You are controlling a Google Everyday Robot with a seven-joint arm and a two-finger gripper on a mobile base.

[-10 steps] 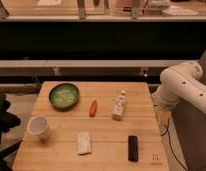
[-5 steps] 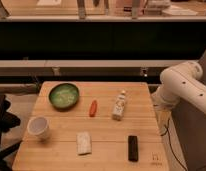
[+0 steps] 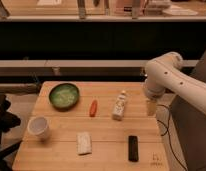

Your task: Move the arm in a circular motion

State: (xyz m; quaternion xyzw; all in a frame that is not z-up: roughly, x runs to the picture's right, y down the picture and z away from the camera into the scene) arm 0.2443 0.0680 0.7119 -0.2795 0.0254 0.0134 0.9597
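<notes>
A single camera is looking down at a slant from above the near edge of the wooden bench (image 3: 108, 150), facing the dark shelving (image 3: 96, 42) behind it. It is sitting back far enough to be taking in the whole benchtop. The arm (image 3: 171, 77) is showing at the right, its claw (image 3: 151, 107) hanging over the bench's right edge.

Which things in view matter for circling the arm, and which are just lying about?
Job: arm; gripper, at the table's right edge.
Lying about on the table: green bowl, red item, white bottle, white cup, pale packet, black bar.
</notes>
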